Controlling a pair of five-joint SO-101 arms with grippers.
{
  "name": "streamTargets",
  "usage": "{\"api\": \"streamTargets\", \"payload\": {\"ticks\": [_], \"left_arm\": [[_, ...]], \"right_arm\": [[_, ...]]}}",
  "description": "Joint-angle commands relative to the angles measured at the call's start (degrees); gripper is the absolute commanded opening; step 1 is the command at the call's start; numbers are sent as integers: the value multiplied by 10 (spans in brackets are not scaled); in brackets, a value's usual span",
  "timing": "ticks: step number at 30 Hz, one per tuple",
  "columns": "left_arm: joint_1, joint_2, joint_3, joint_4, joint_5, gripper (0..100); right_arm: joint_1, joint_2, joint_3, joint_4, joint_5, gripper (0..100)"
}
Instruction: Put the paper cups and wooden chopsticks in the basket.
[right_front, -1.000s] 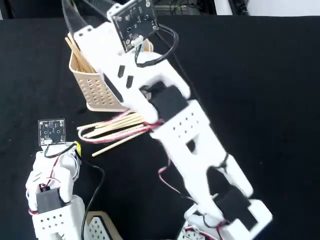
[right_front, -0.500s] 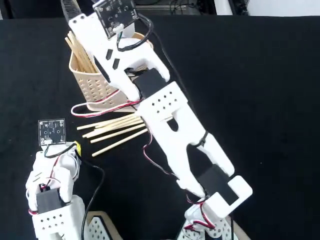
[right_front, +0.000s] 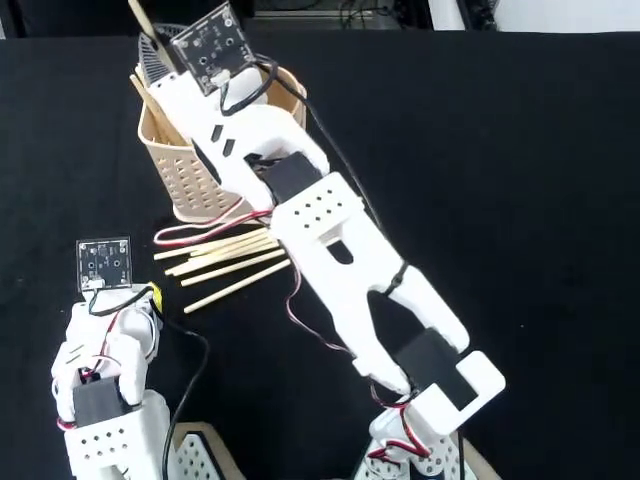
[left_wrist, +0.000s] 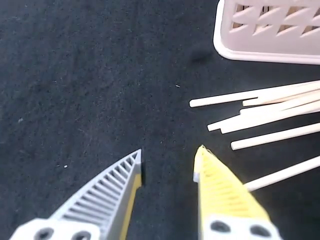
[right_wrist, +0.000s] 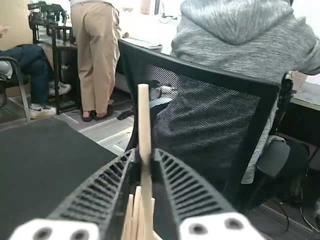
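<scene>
My right jaws are pinched shut on one chopstick (right_wrist: 143, 125), standing it upright over the far-left corner of the basket (right_front: 185, 185), so letting go should drop it in, I reckon. My left jaws sit open, near left. The loose chopsticks (right_front: 222, 262) lie crosswise on the table between them and the basket.

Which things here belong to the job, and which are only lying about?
Job: basket; loose chopsticks beside the basket; single chopstick gripped by the right end effector.
Lying about: office chair in the room behind; black table cover.
</scene>
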Motion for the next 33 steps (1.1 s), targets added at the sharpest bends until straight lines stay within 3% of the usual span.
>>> {"api": "streamTargets", "payload": {"ticks": [1,10,16,20,24,27,33], "left_arm": [[-3,2,-5,-11,0,173],[-3,2,-5,-11,0,176],[0,7,-42,-6,0,178],[74,8,-93,3,-24,178],[184,30,-167,44,-86,205],[235,120,-229,43,-110,209],[399,438,-375,14,-164,209]], "right_arm": [[12,-39,-10,16,5,148],[12,-44,-106,120,4,149],[56,-124,-288,429,4,149],[167,-172,-418,630,5,149],[337,-188,-502,818,5,149],[481,-180,-510,930,31,149],[706,-197,-320,931,94,149]]}}
